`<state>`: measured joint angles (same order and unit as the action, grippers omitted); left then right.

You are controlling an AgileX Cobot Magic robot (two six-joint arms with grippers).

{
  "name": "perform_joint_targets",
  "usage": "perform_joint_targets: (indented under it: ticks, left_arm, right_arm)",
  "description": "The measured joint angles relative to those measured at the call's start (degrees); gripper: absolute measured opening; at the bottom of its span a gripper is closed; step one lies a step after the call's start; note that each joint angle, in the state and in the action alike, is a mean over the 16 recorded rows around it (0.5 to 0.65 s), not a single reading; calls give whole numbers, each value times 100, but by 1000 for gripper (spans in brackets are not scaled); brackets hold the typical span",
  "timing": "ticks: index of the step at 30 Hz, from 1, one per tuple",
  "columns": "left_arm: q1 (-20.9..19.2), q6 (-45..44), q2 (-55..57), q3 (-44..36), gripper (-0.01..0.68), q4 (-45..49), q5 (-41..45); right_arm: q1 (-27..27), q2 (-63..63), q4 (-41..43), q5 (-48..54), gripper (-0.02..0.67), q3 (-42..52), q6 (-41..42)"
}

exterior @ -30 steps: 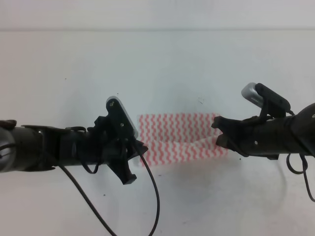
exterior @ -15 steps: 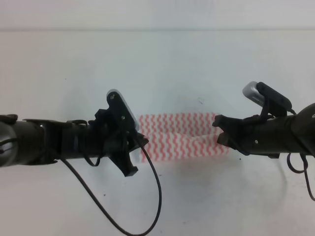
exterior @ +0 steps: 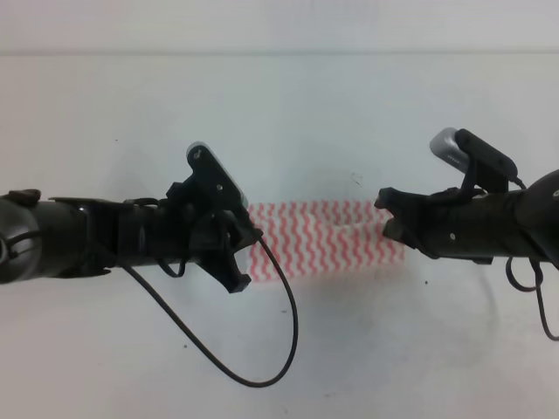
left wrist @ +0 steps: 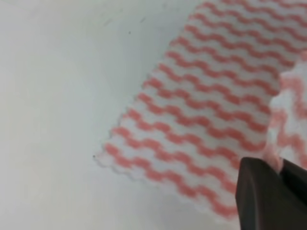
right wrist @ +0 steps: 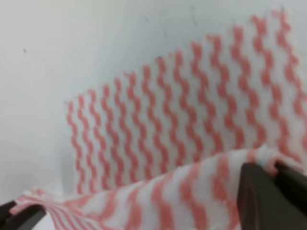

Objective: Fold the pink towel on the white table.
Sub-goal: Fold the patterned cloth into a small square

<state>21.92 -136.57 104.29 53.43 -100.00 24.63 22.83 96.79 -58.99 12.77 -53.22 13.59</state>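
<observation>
The pink towel (exterior: pixel 325 246), zigzag-striped, lies on the white table (exterior: pixel 279 113) between my two arms. At its left end, my left gripper (exterior: pixel 244 249) is shut on the towel's near edge; the left wrist view shows a raised flap of the towel (left wrist: pixel 290 115) pinched at the dark fingers (left wrist: pixel 261 196) above the flat layer. My right gripper (exterior: pixel 390 225) is shut on the right end, where the towel (right wrist: pixel 158 134) has a lifted fold running across to the dark fingertip (right wrist: pixel 264 196). The fold hangs just over the flat part.
A black cable (exterior: pixel 278 349) loops from the left arm down over the table near the front. A few small dark specks mark the white surface. The table's far edge runs along the top of the exterior view.
Both grippers have moved away from the camera, carrying the towel's near edge over the flat part. The visible towel strip has grown narrower and the cable loop has swung right.
</observation>
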Motion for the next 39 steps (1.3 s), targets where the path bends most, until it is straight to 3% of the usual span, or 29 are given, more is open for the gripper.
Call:
perform_joint_targets:
  ticks: [39]
  left_arm:
    - [0, 219, 373, 543, 0, 9, -482]
  right_arm:
    - [-230, 789, 331, 357, -2, -1034, 1]
